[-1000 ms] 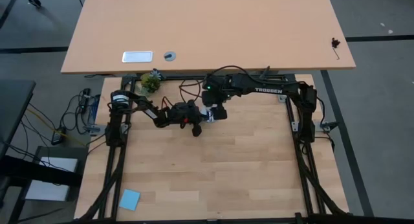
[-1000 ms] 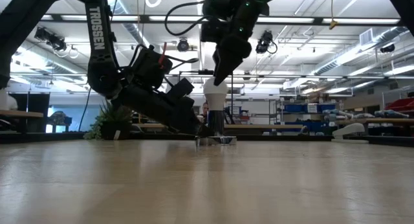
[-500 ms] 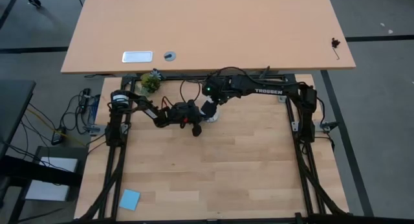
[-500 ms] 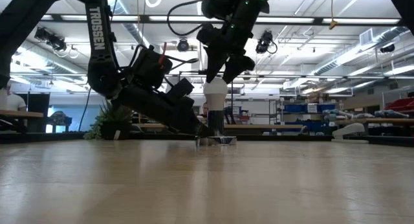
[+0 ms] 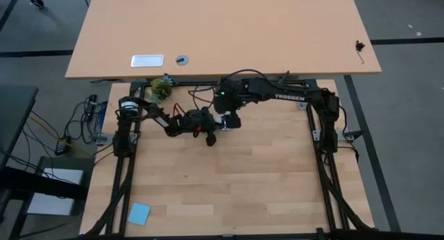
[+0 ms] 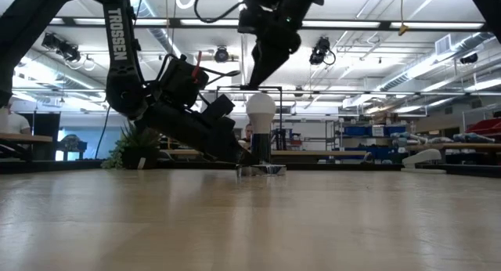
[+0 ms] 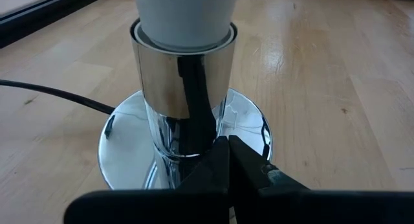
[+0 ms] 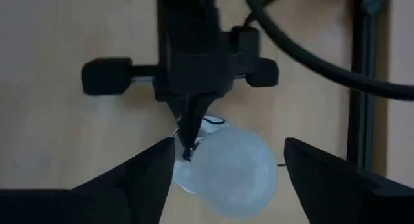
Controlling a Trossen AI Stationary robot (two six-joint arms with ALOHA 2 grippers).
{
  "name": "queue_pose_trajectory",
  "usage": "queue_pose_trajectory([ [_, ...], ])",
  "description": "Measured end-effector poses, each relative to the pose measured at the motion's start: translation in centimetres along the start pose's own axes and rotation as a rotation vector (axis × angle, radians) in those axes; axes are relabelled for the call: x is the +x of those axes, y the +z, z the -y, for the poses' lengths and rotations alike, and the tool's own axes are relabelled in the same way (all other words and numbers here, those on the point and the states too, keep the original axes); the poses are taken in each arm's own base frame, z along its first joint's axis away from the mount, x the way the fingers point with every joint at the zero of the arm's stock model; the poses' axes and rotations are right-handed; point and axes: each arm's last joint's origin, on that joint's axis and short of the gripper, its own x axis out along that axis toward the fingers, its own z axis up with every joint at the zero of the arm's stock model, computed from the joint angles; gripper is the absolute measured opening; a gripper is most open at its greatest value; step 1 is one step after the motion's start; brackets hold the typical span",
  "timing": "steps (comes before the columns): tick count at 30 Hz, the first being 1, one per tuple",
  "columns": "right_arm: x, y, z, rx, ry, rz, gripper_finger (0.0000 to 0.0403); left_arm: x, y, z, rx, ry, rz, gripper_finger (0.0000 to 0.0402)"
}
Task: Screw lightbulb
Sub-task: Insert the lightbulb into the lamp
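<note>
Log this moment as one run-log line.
lightbulb: upright in chrome socket | right gripper: open, above bulb, not touching | left gripper: shut, tips at socket base

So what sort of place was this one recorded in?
Probably a large workshop or robotics lab: the low view shows long ceiling strip lights, blue-stocked storage shelving behind, and the pale wooden work table carrying two dark robot arms.

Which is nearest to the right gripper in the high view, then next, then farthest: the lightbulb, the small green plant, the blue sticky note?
1. Lightbulb, directly under the right gripper.
2. Green plant, at the table's far left edge.
3. Blue sticky note, near left corner.
</note>
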Motion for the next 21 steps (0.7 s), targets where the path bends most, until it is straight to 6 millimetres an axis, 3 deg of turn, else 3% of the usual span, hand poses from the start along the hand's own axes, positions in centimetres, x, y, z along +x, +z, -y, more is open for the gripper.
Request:
queue_pose_trajectory([
  [8,1.9,-2.1,1.1,-0.075,0.018,-0.042,0.0293,0.0,0.0,0.0,0.000,-0.001,0.000,0.0001],
  [14,2.4,-2.2,1.0,-0.081,0.034,-0.012,0.0290,0.0,0.0,0.0,0.000,-0.001,0.000,0.0001],
  [18,2.4,-2.2,0.9,0.001,0.029,-0.018,0.0278,0.0,0.0,-0.1,-0.002,-0.002,-0.001,0.0001],
  [21,2.3,-2.2,1.0,0.155,0.024,-0.022,0.0270,0.0,0.0,-0.2,-0.003,-0.002,-0.001,0.0001],
])
